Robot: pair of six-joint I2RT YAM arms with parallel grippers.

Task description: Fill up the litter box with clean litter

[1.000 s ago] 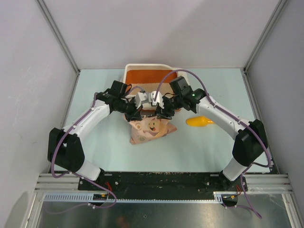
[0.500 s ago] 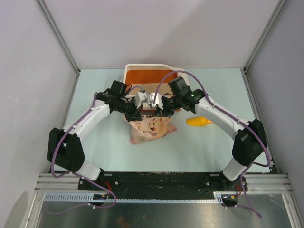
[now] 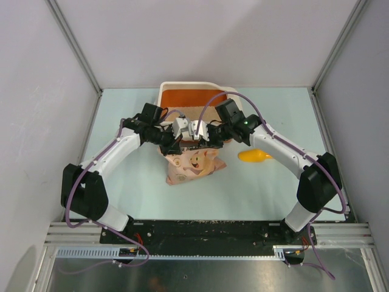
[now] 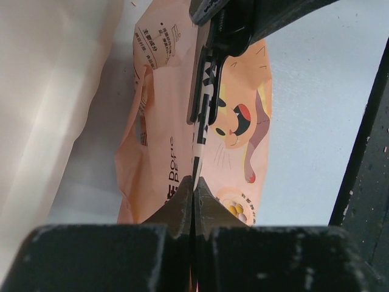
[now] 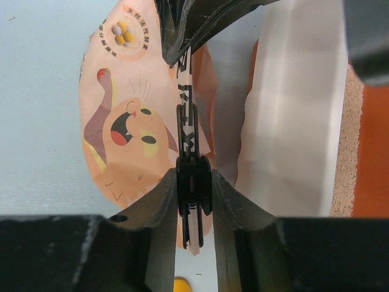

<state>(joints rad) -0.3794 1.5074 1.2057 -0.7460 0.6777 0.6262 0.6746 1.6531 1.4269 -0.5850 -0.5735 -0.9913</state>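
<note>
The table (image 3: 121, 121) looks as it did a second ago, and the litter box (image 3: 182, 86) sits where it was at the far middle, most of its orange inside bare. Both arms still reach in over its near wall.

The bag (image 3: 193, 163) has not budged. It stands on the table just beside the box's near wall, its printed face toward the arms.

What has changed is small. The right gripper (image 5: 193, 182) has crept in along the bag's top seam toward the left gripper (image 4: 193, 185), so the two now sit nearly nose to nose. Both are clamped on that flat seam, the left with no gap between the jaws, the right with a small one.

The scoop (image 3: 255, 156) lies untouched off to the right.

A narrow band of litter (image 5: 351, 152) shows along the box's floor by the near wall, but nothing is coming out of the bag.

To my eye they are only tidying their hold on the seam. The opening and pouring are still ahead, so the filling has scarcely begun.
</note>
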